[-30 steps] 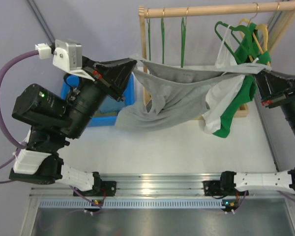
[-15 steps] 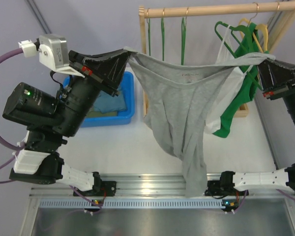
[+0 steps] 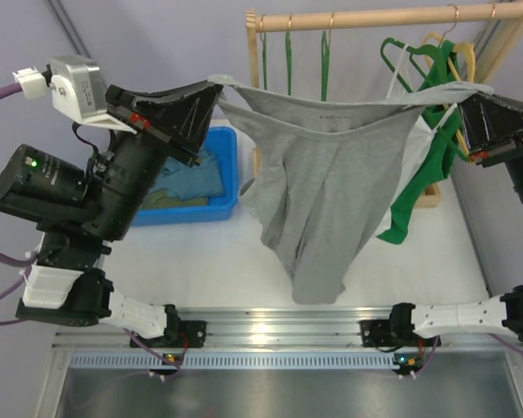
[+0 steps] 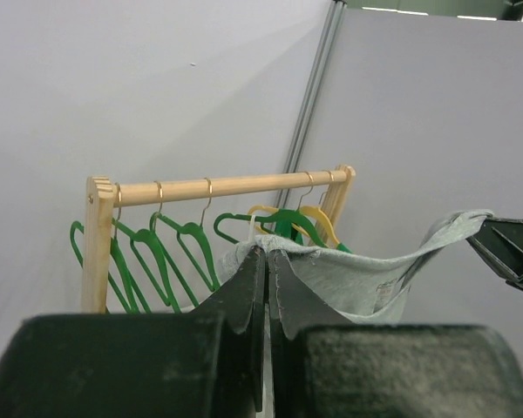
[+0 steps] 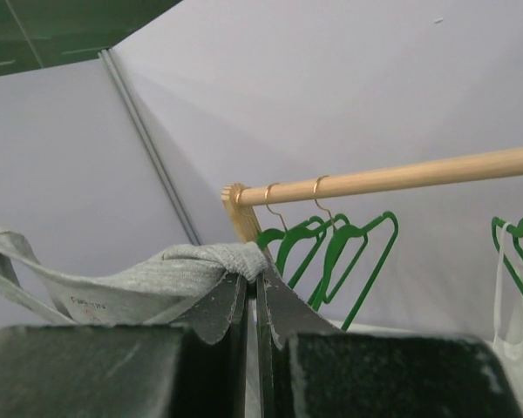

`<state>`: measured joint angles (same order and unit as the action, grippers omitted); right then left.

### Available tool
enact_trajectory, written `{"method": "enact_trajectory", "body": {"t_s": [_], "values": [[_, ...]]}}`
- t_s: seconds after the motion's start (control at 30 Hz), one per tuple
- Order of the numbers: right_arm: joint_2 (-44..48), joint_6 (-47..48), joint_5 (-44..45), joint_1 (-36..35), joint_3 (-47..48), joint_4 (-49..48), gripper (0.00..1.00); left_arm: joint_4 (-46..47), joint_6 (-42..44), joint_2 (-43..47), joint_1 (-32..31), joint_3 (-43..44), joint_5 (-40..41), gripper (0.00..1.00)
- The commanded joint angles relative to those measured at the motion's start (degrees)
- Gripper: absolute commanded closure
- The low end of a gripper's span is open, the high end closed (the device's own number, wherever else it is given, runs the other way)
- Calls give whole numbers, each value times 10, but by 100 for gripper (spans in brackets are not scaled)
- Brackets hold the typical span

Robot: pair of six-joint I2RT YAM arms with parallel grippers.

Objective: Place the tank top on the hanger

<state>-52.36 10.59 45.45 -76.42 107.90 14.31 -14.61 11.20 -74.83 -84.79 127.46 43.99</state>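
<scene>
Tank top (image 3: 318, 187) lifted, hanging straighter (left fingers (image 3: 187, 109), right fingers (image 3: 481, 122) clamp it).

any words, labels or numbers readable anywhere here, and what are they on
Inside the neckline of the grey tank top, a printed neck mark: too small and blurred to read in any view.
No other words, numbers or signs can be made out.
</scene>
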Motion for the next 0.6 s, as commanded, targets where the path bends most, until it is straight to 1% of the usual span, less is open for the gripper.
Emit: {"method": "enact_trajectory", "body": {"t_s": [0.0, 0.17, 0.23, 0.33, 0.37, 0.43, 0.47, 0.53, 0.57], "values": [[-15, 25, 17, -8, 27, -5, 100, 36, 22, 7, -2, 21, 15, 100], [-19, 29, 26, -9, 13, -6, 100, 29, 28, 8, -2, 20, 23, 100], [-14, 22, 31, -9, -7, -6, 100, 23, 24, 11, -1, 12, 30, 100], [7, -4, 45, -10, -57, -4, 100, 19, 8, 28, -1, -36, 47, 100], [26, -14, 48, -9, -75, -2, 100, 19, 1, 35, -2, -75, 54, 100], [58, -55, 58, -9, -135, 12, 100, 18, -25, 60, -1, -123, 71, 100], [68, -71, 67, -9, -175, 19, 100, 19, -35, 68, -2, -172, 76, 100], [101, -132, 75, -9, -215, 50, 100, 18, -76, 99, -1, -227, 89, 100], [112, -154, 81, -9, -253, 60, 100, 18, -92, 110, -2, -282, 99, 100]]}}
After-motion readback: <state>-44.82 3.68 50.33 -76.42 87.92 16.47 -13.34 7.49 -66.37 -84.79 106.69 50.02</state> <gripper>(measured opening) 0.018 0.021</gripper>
